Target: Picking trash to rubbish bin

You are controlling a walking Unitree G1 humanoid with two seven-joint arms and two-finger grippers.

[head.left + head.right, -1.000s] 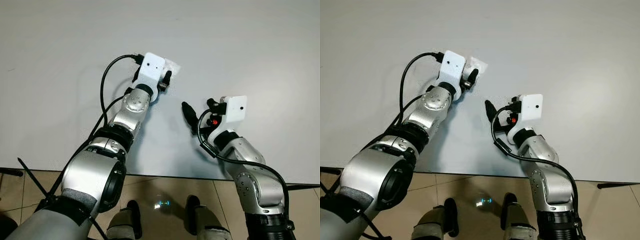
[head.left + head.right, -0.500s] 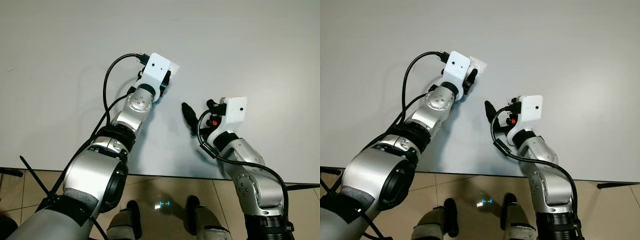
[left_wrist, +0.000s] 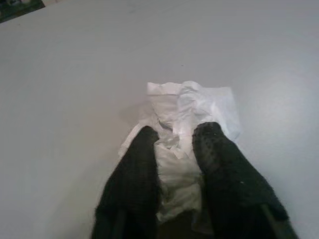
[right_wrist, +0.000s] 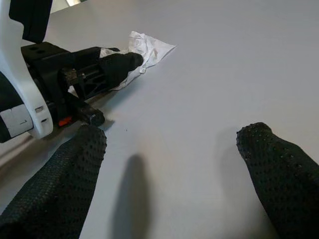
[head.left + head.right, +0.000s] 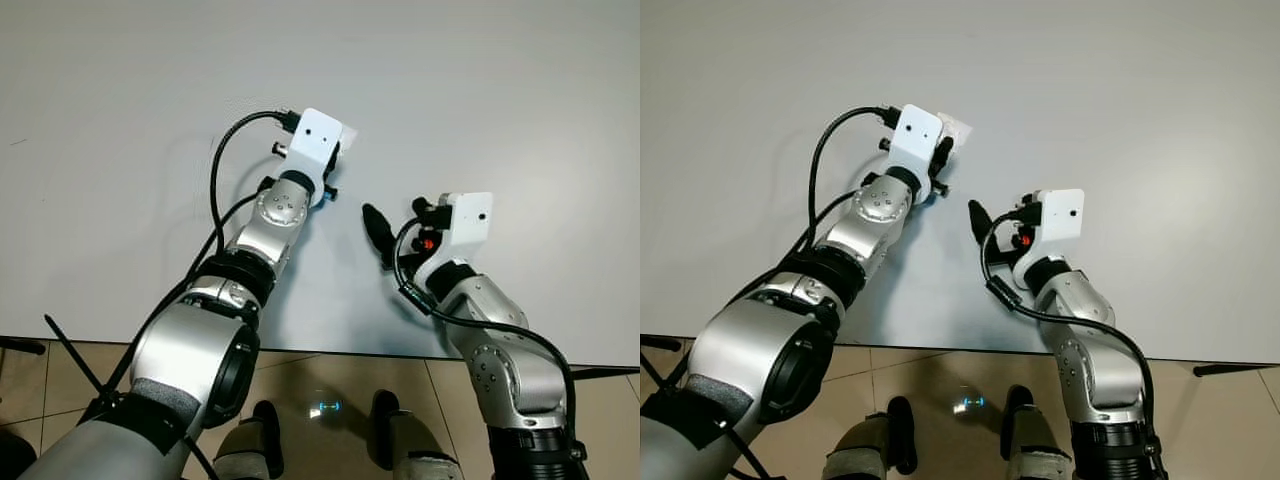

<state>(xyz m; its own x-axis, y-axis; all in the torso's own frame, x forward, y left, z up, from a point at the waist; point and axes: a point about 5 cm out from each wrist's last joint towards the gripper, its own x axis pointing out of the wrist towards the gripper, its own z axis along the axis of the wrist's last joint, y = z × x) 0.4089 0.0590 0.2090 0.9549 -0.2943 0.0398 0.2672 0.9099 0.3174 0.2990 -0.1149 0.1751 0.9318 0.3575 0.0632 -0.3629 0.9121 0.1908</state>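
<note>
One crumpled white paper tissue (image 3: pixel 185 130) lies on the pale grey bench (image 5: pixel 520 90), pinched between the two black fingers of the left hand (image 3: pixel 175 143), while the right hand (image 4: pixel 172 149) hovers nearby, fingers spread.

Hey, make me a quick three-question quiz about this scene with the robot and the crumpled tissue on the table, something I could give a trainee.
1. True or false: the left gripper has its two black fingers on either side of the crumpled white tissue.
2. Multiple choice: the right gripper is (a) shut on the tissue, (b) open above the bare white table, (c) shut on a bottle.
3. Fill in: the tissue lies on the ______.

Key: 1 true; 2 b; 3 table. In the left wrist view the fingers straddle the tissue, and whether they have closed firmly on it cannot be told.
</note>
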